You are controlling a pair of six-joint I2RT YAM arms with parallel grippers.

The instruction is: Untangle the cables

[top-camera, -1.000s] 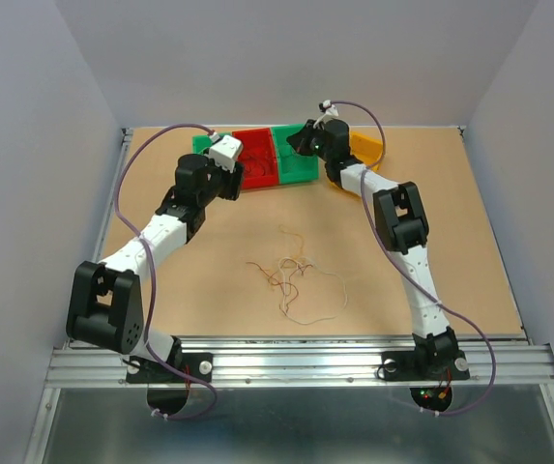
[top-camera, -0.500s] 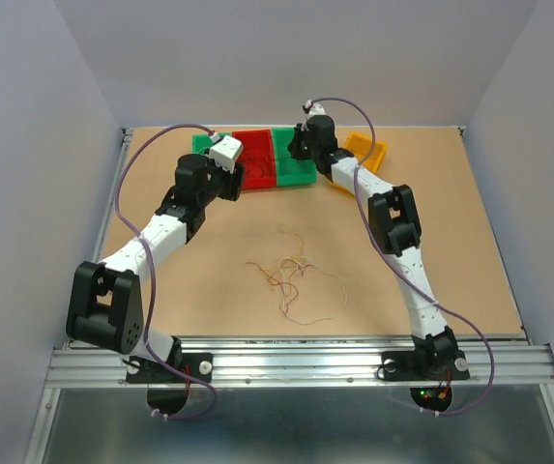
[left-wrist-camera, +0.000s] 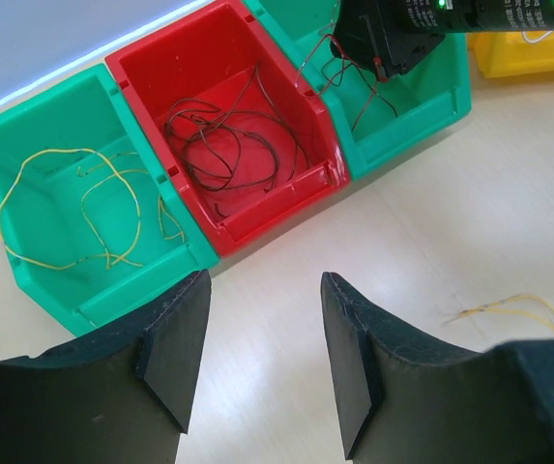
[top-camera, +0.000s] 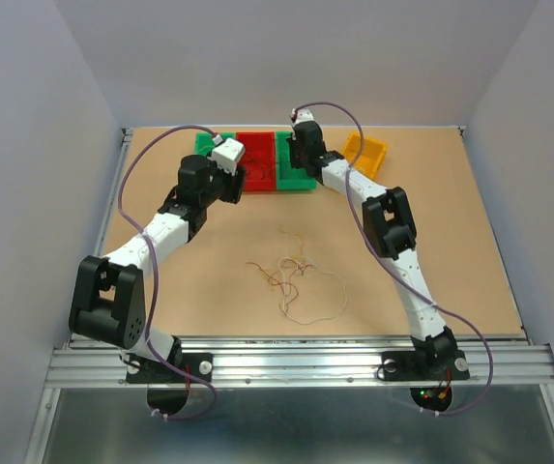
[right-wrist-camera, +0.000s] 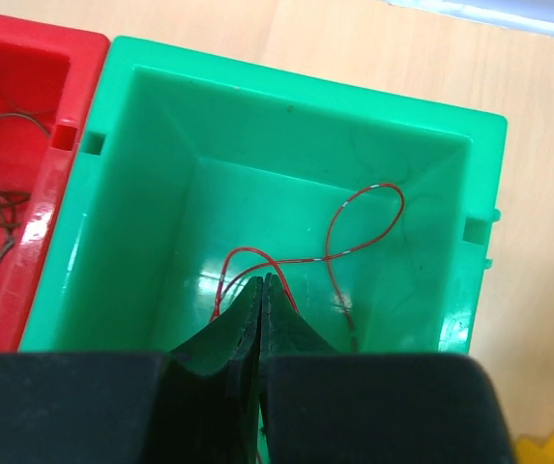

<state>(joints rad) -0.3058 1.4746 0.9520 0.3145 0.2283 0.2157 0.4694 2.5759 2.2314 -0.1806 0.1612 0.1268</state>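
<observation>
The cables (top-camera: 291, 278) lie as a loose tangle of thin brown, orange and pale loops in the middle of the table; one yellowish strand (left-wrist-camera: 509, 309) shows in the left wrist view. My left gripper (top-camera: 240, 180) (left-wrist-camera: 262, 324) hovers open over bare table just in front of the red bin (left-wrist-camera: 286, 198), nothing between its fingers. My right gripper (top-camera: 299, 155) (right-wrist-camera: 262, 282) is shut, tips down inside the right green bin (right-wrist-camera: 286, 82). A thin red cable (right-wrist-camera: 364, 227) curls right under those tips. I cannot tell whether it is pinched.
A row of bins stands at the table's back. The left green bin (left-wrist-camera: 35, 271) holds yellow wires, the red bin dark brown wires (left-wrist-camera: 223, 145). The yellow bin (top-camera: 365, 150) sits at the right end. The right arm (left-wrist-camera: 422, 19) reaches over the right green bin.
The right arm has swung left, uncovering more of the yellow bin, and its shut gripper has dipped into the right green bin. The left arm and the tangle have stayed put.
</observation>
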